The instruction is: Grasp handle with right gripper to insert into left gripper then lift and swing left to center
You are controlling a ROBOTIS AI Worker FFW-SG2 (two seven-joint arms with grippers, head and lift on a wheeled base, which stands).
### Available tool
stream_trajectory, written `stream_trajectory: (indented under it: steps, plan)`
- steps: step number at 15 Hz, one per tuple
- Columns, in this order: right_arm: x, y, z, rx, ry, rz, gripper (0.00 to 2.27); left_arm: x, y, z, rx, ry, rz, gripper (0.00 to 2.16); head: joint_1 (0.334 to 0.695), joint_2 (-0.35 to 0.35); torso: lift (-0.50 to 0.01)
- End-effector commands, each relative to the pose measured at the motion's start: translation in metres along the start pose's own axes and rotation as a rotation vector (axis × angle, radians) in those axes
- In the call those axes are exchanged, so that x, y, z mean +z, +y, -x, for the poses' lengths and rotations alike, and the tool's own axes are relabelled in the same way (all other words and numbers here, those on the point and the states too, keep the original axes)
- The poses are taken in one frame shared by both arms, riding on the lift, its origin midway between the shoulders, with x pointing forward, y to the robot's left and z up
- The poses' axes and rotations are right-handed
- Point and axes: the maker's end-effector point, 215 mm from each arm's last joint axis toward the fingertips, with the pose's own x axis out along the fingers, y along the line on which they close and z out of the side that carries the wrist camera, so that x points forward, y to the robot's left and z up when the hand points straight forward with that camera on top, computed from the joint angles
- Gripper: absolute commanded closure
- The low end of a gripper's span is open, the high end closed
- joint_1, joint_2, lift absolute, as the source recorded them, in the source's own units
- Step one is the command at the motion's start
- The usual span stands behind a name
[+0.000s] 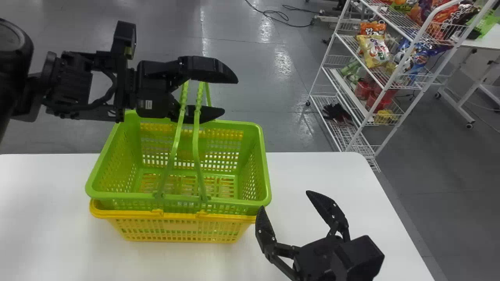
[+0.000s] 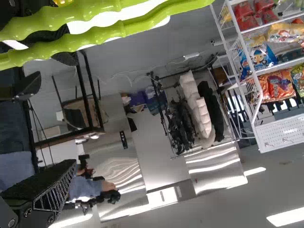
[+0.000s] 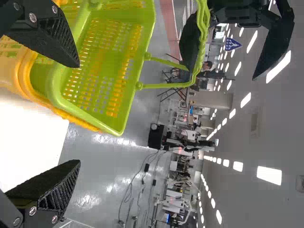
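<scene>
Above the far side of the green basket (image 1: 117, 195) is the left gripper (image 1: 231, 96), its two fingers parted. Two green handles (image 1: 175, 148) stand up from that basket and rise to this gripper, crossing in front of its lower finger in the head view, their upper ends meeting the outline of the upper one; whether either finger touches them I cannot tell. Just beside the green basket, at its near right corner, is the right gripper (image 1: 285, 199), its two fingers wide apart with nothing between them. One yellow basket (image 1: 179, 230) sits beneath the green basket, which is stacked into it, making two baskets in all. Under both is one white table (image 1: 304, 175), reaching out to the left and right of the green basket. Well apart from the green basket, on the floor beyond it to the right, stands one white wire rack (image 1: 393, 82) with several levels of goods, among them one yellow snack bag (image 1: 375, 50); farther right than the rack is a second white table (image 1: 489, 39).
</scene>
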Motion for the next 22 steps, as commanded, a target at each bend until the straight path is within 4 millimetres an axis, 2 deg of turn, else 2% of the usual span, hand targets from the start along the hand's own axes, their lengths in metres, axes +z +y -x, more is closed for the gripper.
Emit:
stream_trajectory:
  steps: [1,9,15,19,22]
  plan:
    - [-0.003,-0.005,0.006,-0.007,-0.007,-0.007,0.08,0.009,-0.019,0.001,-0.04,-0.001,0.009,0.08,0.695,-0.223,-0.093]
    - [-0.012,-0.005,0.015,-0.004,-0.034,-0.017,0.08,0.05,-0.073,0.015,-0.089,-0.012,0.029,0.1,0.69,-0.229,-0.093]
    - [-0.016,-0.002,0.016,0.0,-0.033,-0.028,0.08,0.083,-0.123,0.03,-0.12,-0.031,0.025,0.1,0.653,-0.219,-0.093]
    - [-0.017,-0.002,0.017,0.0,-0.039,-0.032,0.08,0.1,-0.143,0.045,-0.107,-0.054,0.003,0.09,0.624,-0.203,-0.093]
    - [-0.019,-0.001,0.018,0.0,-0.044,-0.036,0.08,0.106,-0.158,0.048,-0.109,-0.059,-0.013,0.07,0.606,-0.191,-0.093]
